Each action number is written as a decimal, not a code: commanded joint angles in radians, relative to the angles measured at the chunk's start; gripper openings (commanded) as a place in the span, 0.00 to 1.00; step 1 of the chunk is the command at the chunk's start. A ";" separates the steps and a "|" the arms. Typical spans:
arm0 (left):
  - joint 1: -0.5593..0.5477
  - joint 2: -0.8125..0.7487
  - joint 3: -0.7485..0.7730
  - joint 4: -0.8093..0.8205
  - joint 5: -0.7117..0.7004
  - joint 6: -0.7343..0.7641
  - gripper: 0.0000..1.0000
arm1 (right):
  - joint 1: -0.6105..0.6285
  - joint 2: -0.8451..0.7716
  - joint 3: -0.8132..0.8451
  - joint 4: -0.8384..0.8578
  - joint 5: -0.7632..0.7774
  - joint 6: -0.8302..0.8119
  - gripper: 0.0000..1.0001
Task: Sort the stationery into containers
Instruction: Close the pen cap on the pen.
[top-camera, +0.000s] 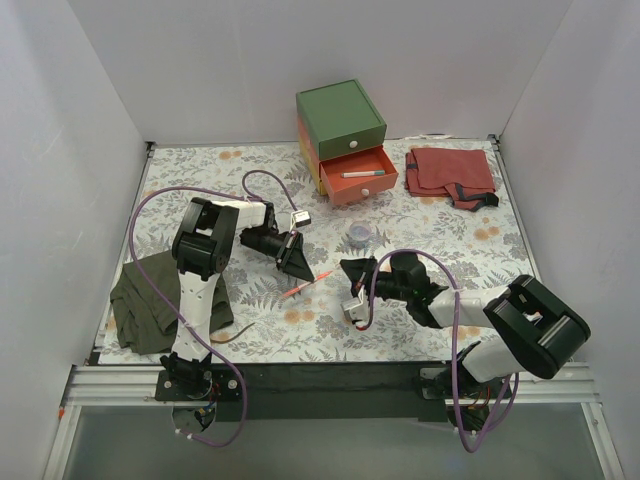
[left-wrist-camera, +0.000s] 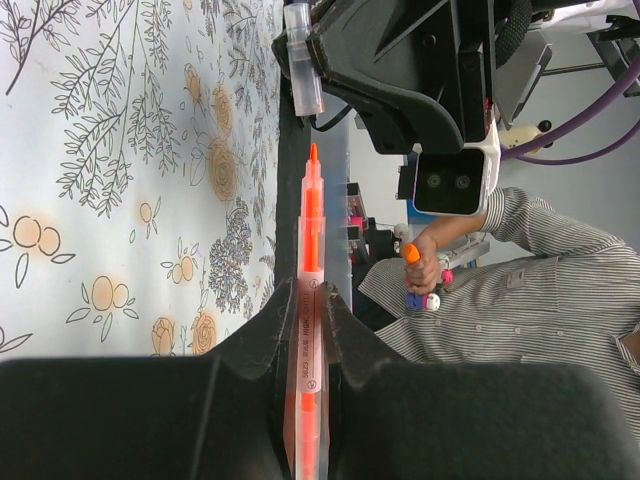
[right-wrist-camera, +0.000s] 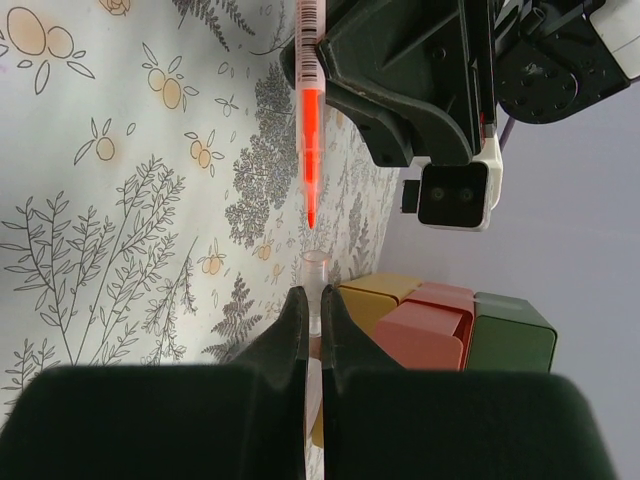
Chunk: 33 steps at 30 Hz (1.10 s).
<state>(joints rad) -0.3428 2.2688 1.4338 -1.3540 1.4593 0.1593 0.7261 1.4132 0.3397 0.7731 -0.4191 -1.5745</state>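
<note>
My left gripper (top-camera: 299, 270) is shut on an uncapped orange-red highlighter (top-camera: 312, 282) and holds it just above the table, tip toward my right gripper (top-camera: 350, 268). In the left wrist view the highlighter (left-wrist-camera: 311, 230) sits between the jaws of the left gripper (left-wrist-camera: 310, 300). My right gripper (right-wrist-camera: 313, 300) is shut on a clear cap (right-wrist-camera: 315, 270), a short gap from the highlighter's tip (right-wrist-camera: 311, 200). The green, salmon and yellow box (top-camera: 340, 125) stands at the back. Its salmon drawer (top-camera: 372, 190) is open with a white, teal-tipped pen (top-camera: 362, 174) inside. A grey-blue tape roll (top-camera: 360, 236) lies in front of it.
A folded red cloth (top-camera: 450, 172) lies right of the box. An olive-green cloth (top-camera: 150, 300) lies at the near left by the left arm's base. Purple cables loop over both arms. White walls enclose the table on three sides.
</note>
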 joint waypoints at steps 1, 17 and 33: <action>0.005 -0.003 0.017 -0.037 0.113 0.006 0.00 | 0.006 0.009 0.041 -0.009 -0.010 -0.019 0.01; 0.007 0.028 0.027 -0.039 0.119 0.013 0.00 | 0.013 0.021 0.067 -0.086 -0.044 -0.030 0.01; 0.008 0.040 0.031 -0.037 0.122 0.009 0.00 | 0.024 0.035 0.090 -0.139 -0.072 -0.041 0.01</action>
<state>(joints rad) -0.3420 2.3173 1.4403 -1.3540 1.4601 0.1596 0.7383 1.4391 0.3920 0.6468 -0.4576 -1.6012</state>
